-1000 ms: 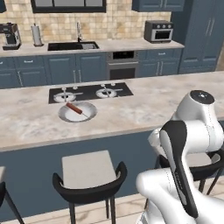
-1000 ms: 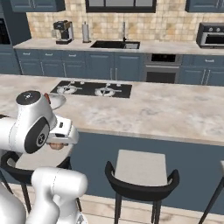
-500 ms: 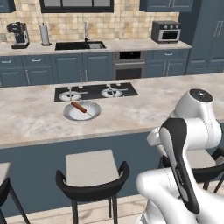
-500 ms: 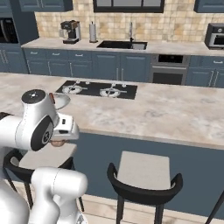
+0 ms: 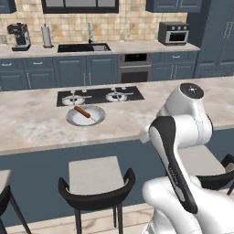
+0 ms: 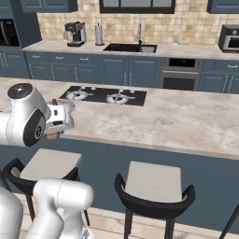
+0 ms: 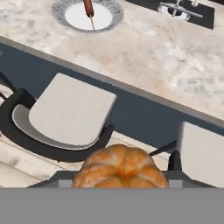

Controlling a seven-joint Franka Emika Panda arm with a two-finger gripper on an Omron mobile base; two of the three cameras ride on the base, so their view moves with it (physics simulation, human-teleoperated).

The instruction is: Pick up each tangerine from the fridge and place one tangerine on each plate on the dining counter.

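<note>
One tangerine sits right in my claw, and my fingers are closed on it, low in the hand view. Under it I see a stool with a pale seat and a dark back, pulled up to the dining counter. My hand view looks down on the stool tops, while the two base views show the stools from the side with their legs. From the right base view I can see my claw held just in front of the counter edge, with a bit of orange under it, and my own arm hides the plate there. On the counter lies a plate with a long brown sausage on it, just in front of the black stove top. Far back, the left base view shows a small oven on the back counter, next to tall blue cupboards. Both base views show the sink, a coffee maker and a paper roll. I cannot read any words anywhere.
</note>
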